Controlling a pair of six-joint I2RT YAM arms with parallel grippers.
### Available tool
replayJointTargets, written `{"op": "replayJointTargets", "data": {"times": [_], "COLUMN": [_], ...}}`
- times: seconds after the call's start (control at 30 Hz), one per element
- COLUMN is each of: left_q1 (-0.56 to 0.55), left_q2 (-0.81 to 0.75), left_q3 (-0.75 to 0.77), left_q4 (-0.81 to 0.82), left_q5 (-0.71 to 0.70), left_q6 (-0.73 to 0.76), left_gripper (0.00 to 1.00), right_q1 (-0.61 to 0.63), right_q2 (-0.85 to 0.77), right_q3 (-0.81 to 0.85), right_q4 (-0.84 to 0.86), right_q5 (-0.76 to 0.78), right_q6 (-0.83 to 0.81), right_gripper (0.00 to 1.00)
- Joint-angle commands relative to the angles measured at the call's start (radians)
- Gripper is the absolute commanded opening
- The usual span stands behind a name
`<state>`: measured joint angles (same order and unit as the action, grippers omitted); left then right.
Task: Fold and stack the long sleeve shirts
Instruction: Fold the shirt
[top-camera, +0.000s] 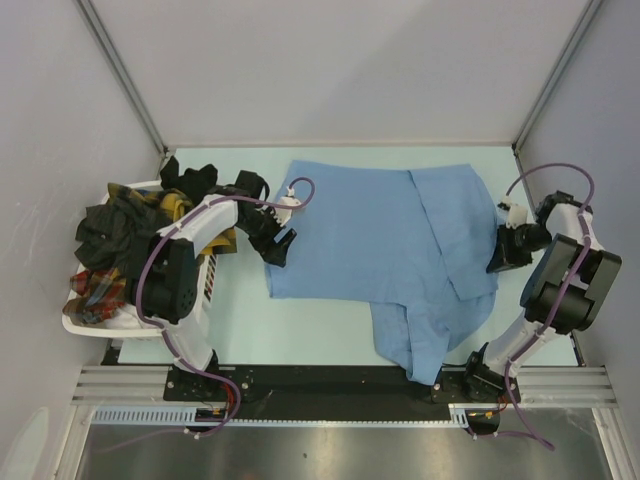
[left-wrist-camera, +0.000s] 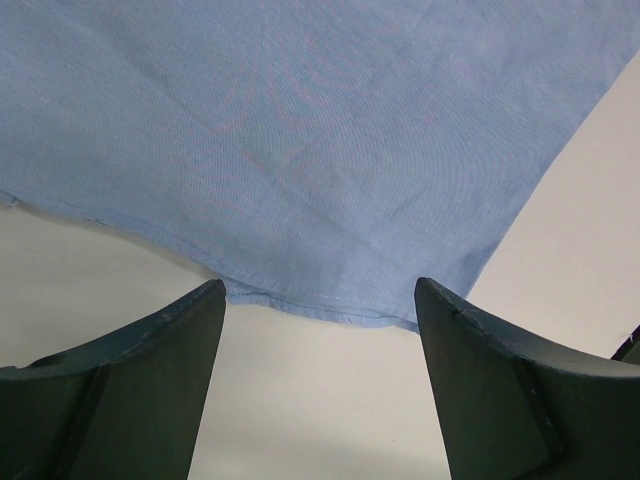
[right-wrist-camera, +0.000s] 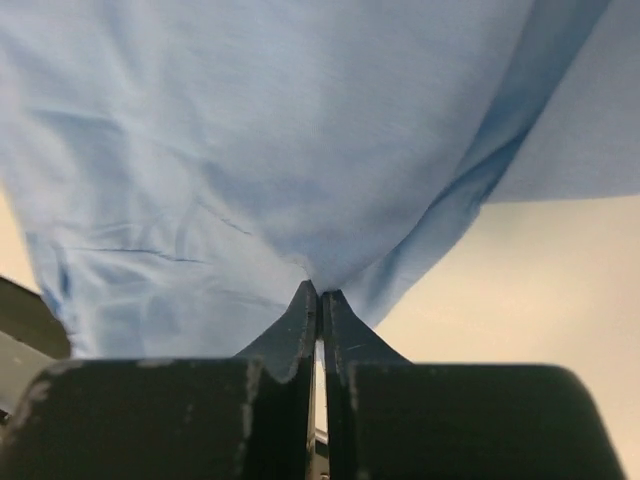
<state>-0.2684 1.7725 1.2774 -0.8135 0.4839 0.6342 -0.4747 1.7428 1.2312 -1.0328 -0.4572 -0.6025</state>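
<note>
Right gripper (right-wrist-camera: 320, 296) reaches in from the right side, jaws closed, apparently pinching the light blue shirt (top-camera: 370, 230) edge. Left gripper (left-wrist-camera: 320, 292) is wide open and empty, low at the shirt's left hem. Shirt lies flat on the table (top-camera: 320, 335); other shirts (top-camera: 115, 235) are in the basket (top-camera: 72, 322).

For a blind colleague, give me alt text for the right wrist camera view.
The right gripper is shut, pinching a gathered fold of the light blue shirt, which fills most of the view. Pale table shows at lower right.
</note>
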Motion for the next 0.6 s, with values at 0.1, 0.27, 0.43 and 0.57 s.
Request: {"op": "replayJointTargets", "data": {"times": [0.1, 0.27, 0.43, 0.57], "left_q1": [0.000, 0.003, 0.046, 0.103], "left_q2": [-0.027, -0.013, 0.024, 0.051], "left_q3": [0.068, 0.143, 0.241, 0.298], "left_q4": [-0.007, -0.039, -0.065, -0.006], "left_q5": [0.036, 0.009, 0.021, 0.029], "left_q6": [-0.014, -0.022, -0.102, -0.175], "left_gripper": [0.82, 0.83, 0.83, 0.83], "right_q1": [0.063, 0.168, 0.232, 0.231], "right_q2": [-0.034, 0.157, 0.487, 0.662], "right_q3": [0.284, 0.558, 1.158, 1.360], "right_q4": [-0.046, 0.179, 0.434, 0.784], "right_q5": [-0.326, -0.391, -0.315, -0.270], "right_q6": [0.097, 0.266, 0.426, 0.663], "right_gripper": [0.00, 0.00, 0.00, 0.00]}}
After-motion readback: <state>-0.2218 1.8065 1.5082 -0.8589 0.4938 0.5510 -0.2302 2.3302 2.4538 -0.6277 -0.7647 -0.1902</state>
